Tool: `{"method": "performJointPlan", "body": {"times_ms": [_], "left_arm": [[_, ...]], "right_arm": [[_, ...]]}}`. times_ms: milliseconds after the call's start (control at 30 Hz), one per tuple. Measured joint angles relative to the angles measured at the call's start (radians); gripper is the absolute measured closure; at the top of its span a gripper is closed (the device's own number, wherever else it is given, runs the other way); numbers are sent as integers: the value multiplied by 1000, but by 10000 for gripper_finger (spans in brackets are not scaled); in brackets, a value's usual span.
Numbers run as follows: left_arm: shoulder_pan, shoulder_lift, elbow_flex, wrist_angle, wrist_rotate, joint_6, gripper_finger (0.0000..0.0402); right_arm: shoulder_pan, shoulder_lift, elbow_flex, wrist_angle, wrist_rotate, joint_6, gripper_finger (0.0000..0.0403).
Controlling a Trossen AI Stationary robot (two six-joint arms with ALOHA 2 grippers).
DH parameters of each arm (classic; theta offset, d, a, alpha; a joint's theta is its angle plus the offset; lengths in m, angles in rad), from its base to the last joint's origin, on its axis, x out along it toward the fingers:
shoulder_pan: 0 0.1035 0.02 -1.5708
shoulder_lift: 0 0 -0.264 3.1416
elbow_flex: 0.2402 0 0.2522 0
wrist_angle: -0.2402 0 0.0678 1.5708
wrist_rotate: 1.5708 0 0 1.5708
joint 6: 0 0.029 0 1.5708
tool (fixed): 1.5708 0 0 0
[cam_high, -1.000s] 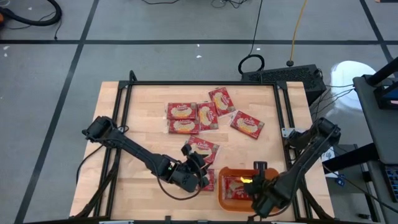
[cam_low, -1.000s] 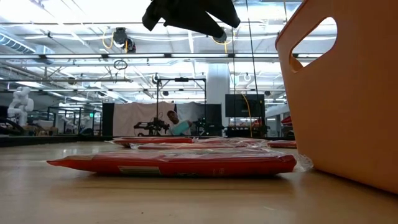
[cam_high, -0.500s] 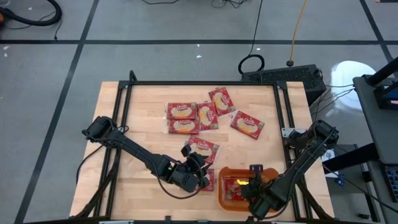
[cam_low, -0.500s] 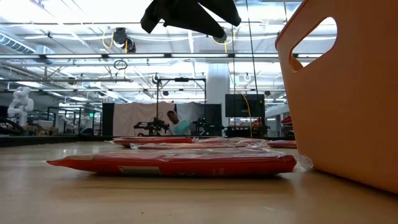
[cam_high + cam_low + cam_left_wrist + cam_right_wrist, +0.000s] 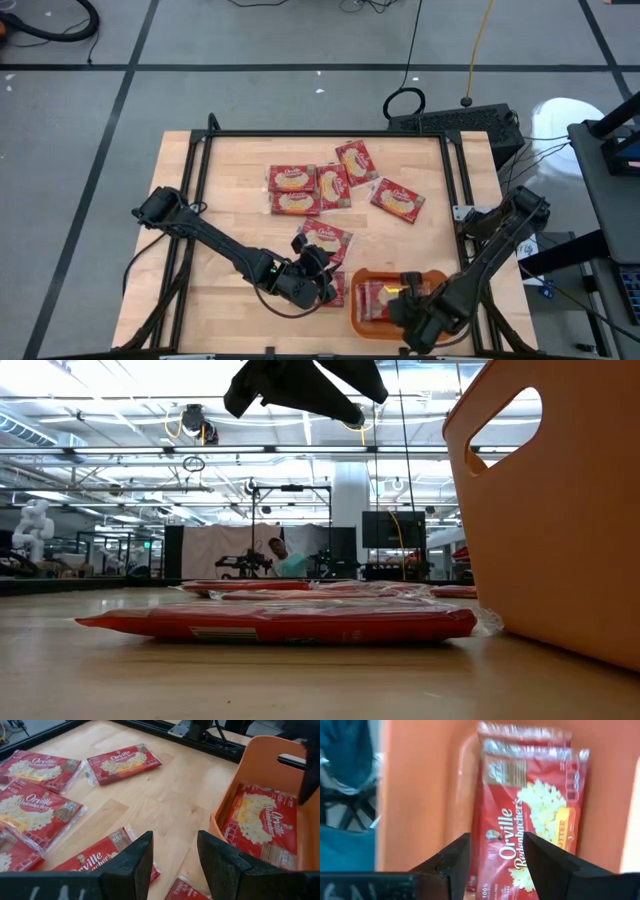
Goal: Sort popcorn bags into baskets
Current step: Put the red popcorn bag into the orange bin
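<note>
The orange basket [image 5: 432, 278] stands near the table's front edge, right of centre. A red popcorn bag [image 5: 530, 815] lies flat in it on top of another bag [image 5: 525, 731]. My right gripper [image 5: 492, 865] hovers open over the basket, with the top bag below the gap. Left of the basket my left gripper [image 5: 175, 865] is open above bags that lie flat. Several more bags [image 5: 320, 190] lie flat around the table's middle and far part.
The black frame rail [image 5: 320, 134] runs round the tabletop. In the low view the basket's wall [image 5: 560, 510] fills the right side and a flat bag [image 5: 280, 622] lies in front. Bare wood [image 5: 230, 220] lies to the left of the bags.
My right gripper has drawn a little toward the table's near edge over the basket. The bag beneath it now lies flat in the basket. My left gripper has kept still.
</note>
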Motion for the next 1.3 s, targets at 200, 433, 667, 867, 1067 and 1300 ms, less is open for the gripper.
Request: {"method": "performJointPlan", "body": {"times_ms": [200,433,667,867,1067,1300], "left_arm": [[-4,11,0,-5,1,-22,245],[-4,50,-3,-97,41,-95,245],[-10,60,-1,-294,79,-151,245],[-18,59,-1,-470,181,-274,245],[-85,59,-1,-417,336,-282,245],[-220,69,-1,-343,358,-253,245]], "right_arm": [[14,-83,0,57,95,-45,231],[81,-139,-15,75,438,-143,238],[109,-145,-104,86,694,-224,238],[114,-181,-237,136,862,-234,238],[114,-247,-397,362,936,-362,238],[113,-368,-605,836,965,-689,238]]}}
